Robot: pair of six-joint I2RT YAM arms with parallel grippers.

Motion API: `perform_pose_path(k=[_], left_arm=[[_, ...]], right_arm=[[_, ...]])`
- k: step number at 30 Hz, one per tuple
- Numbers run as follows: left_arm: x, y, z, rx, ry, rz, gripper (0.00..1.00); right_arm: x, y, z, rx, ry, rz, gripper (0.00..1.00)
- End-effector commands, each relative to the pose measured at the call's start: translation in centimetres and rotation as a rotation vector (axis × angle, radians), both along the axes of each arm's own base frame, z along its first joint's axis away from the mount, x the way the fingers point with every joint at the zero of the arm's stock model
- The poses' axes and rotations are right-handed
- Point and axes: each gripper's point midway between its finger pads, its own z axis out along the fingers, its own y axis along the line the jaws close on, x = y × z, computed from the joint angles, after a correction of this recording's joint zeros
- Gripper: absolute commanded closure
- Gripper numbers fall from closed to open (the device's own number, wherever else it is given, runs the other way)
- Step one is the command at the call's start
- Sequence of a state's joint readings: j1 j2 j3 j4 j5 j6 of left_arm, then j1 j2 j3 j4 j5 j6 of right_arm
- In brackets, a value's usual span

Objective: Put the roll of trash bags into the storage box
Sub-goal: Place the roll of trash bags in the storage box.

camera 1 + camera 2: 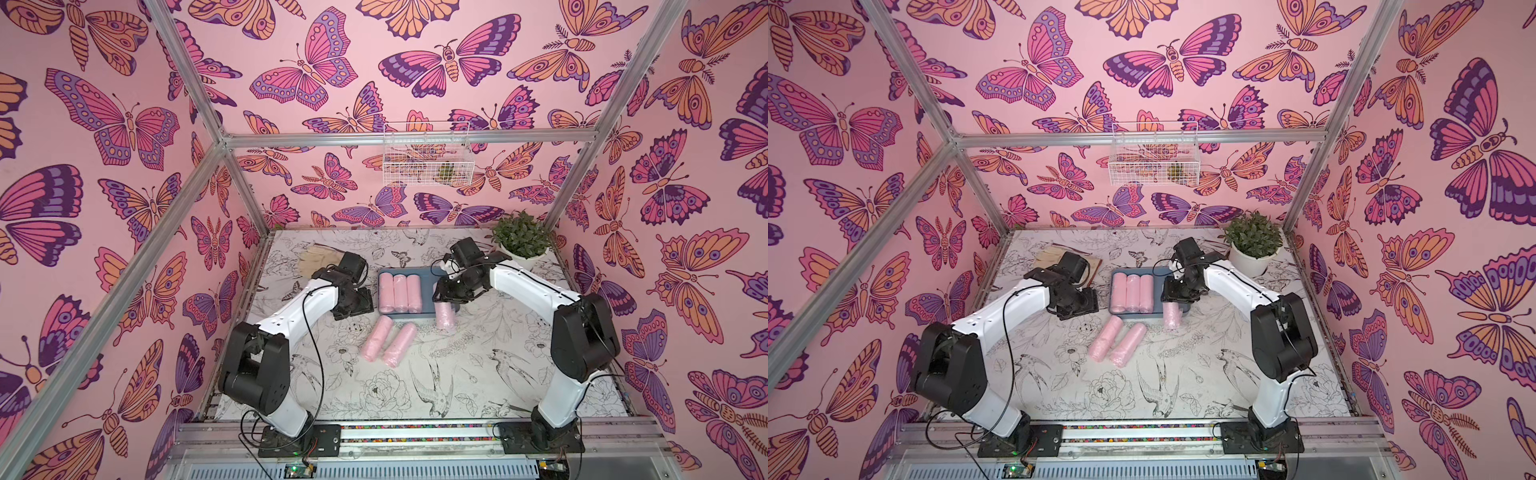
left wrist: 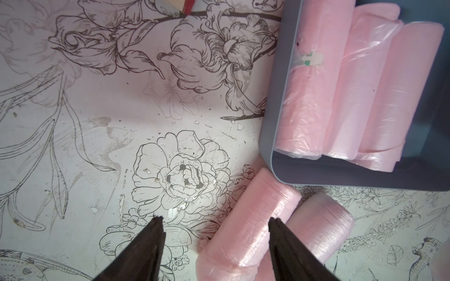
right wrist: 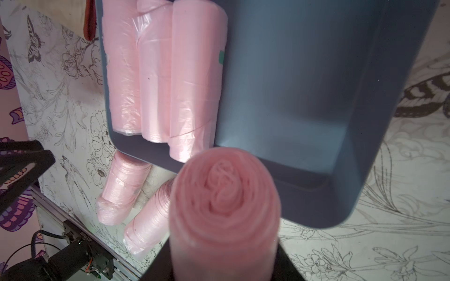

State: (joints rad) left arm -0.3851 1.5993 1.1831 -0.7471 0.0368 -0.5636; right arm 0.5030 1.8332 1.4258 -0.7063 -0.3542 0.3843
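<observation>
Storage box, both top views: the storage box (image 1: 405,317) is lying mid-bench (image 1: 415,386). Three stored rolls (image 1: 401,293) are filling the half on the robot's left, and the right arm is hiding much of the other half.
Held roll, both top views: the roll of trash bags (image 1: 444,319) is hanging upright from the right end effector (image 1: 444,306) at the box's near rim. Its fingers are not showing here, and contact with the rim is not discernible.
Loose rolls, both top views: two loose rolls (image 1: 1127,345) are lying side by side on the bench, just in front of the box.
Left wrist view: the left end effector (image 2: 216,220) is hovering over the bench with fingers apart and nothing clamped. Only the tips are showing, one overlapping a loose roll. The frame edge is cutting the box off.
Right wrist view: the held roll's blurred end is filling the foreground, clamped between dark fingers (image 3: 158,267) that the frame edge is cutting off. The box's bare half is lying beyond.
</observation>
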Motion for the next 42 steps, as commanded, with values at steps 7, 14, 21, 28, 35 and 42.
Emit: perform_pose_path(k=[7,14,21,28,35,42], left_arm=[[-0.5,0.7,1.0,0.012,-0.036,-0.029,0.27],[-0.8,0.5,1.4,-0.004,-0.050,-0.047,0.27],[-1.5,0.8,2.0,-0.012,-0.080,-0.042,0.26],[-2.4,0.9,1.9,-0.028,-0.078,-0.044,0.25],[-2.6,1.0,1.9,-0.027,-0.084,-0.042,0.25],[-2.5,0.7,1.6,-0.038,-0.074,-0.044,0.25]], right_arm=[[4.6,1.4,1.1,0.109,-0.020,-0.017,0.57],[6.3,1.9,0.6,0.120,-0.019,-0.034,0.57],[7.2,2.0,-0.5,0.126,0.000,-0.049,0.57],[7.9,2.4,-2.5,0.130,0.025,-0.064,0.57],[8.6,3.0,-4.1,0.138,0.051,-0.071,0.57],[9.1,3.5,-5.4,0.148,0.074,-0.078,0.57]])
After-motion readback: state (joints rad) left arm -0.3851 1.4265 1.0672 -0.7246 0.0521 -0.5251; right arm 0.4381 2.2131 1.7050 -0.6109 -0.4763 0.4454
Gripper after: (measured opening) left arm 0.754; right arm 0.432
